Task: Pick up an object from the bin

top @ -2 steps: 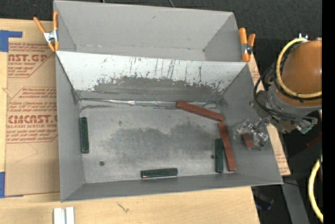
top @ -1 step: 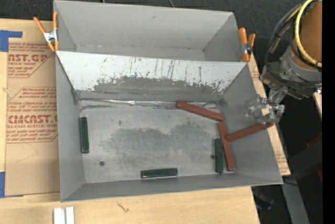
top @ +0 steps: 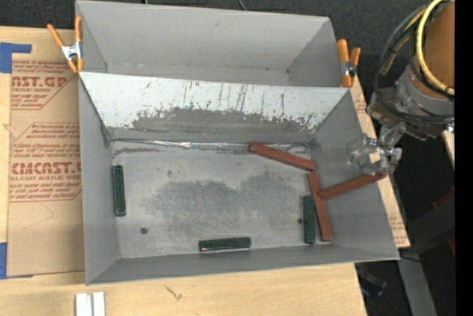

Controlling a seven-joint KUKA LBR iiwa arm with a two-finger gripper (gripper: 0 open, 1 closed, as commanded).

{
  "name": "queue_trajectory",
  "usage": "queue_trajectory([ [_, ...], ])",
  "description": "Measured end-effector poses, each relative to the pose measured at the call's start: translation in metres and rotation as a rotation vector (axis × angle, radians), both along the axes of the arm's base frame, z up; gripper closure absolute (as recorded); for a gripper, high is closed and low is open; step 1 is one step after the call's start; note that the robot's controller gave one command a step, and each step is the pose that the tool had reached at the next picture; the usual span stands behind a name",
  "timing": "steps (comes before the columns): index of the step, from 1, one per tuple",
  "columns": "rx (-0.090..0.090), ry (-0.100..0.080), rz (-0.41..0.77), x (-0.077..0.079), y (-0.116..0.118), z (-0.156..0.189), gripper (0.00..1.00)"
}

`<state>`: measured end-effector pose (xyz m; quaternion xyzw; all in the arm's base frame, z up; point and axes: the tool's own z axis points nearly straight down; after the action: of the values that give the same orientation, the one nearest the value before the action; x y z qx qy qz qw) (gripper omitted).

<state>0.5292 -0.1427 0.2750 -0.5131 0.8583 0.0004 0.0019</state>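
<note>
Gripper hovers at the right rim of the grey metal bin, just above a red-brown flat stick. I cannot tell whether it is open or closed, and nothing looks lifted yet.

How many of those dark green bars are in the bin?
3. The left green bar lies along the left wall; the front green bar along the near wall; the right green bar beside a red-brown bar. None seems hidden.
</note>
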Motion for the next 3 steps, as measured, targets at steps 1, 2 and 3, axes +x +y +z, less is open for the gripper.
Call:
queue_trajectory([
  [1, -0.006, -0.007, 0.124, 0.005, 0.023, -0.030, 1.00],
  [2, 0.001, 0.003, 0.202, 0.012, 0.040, -0.063, 1.00],
  [3, -0.001, 0.001, 0.138, -0.012, 0.023, -0.120, 0.00],
])
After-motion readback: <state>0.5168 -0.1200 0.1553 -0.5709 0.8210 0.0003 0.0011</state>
